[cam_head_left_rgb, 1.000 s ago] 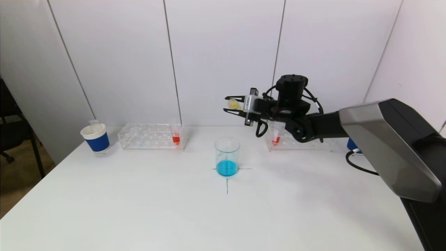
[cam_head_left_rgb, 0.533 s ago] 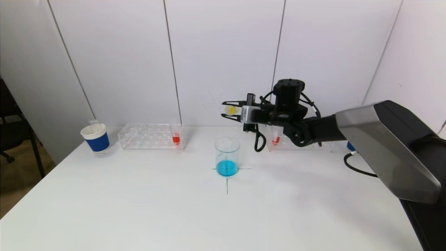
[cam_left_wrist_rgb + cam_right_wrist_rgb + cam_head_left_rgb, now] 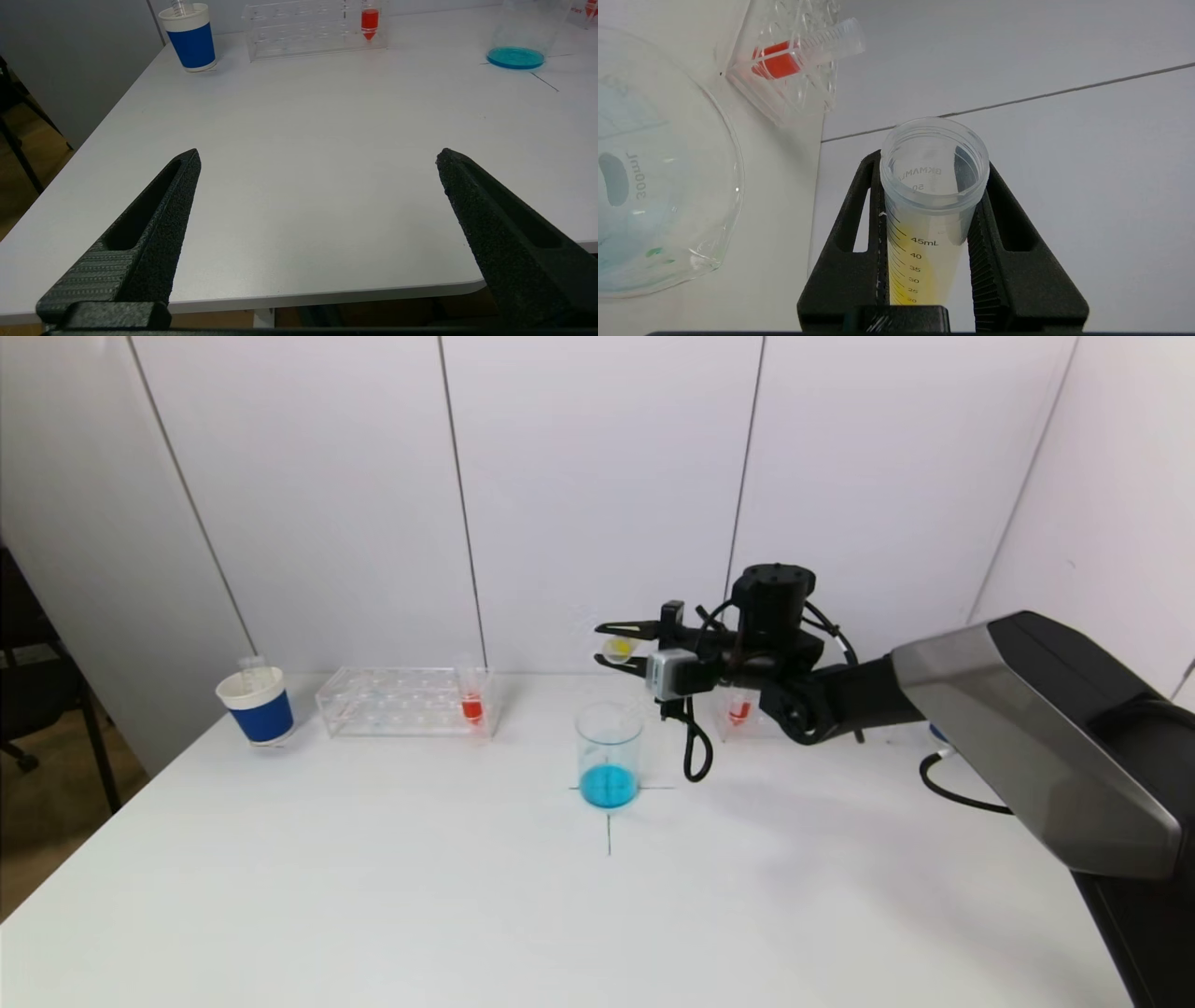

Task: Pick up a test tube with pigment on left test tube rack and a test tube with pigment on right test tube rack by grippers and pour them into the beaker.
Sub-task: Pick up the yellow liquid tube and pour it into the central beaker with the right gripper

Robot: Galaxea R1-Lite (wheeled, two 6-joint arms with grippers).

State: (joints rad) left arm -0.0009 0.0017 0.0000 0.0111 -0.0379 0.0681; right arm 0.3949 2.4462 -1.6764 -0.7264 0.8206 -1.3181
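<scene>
Above the beaker (image 3: 609,754), already holding blue liquid, the right gripper (image 3: 624,646) is clamping a tilted test tube (image 3: 930,205) of yellow pigment, not yet spilling. Near the table's front edge, the left gripper (image 3: 317,161) is idling wide open and empty; red tubes are waiting in both racks.

Bright, even, diffuse light; soft faint shadows on table (image 3: 373,896); far background perhaps slightly soft.
</scene>
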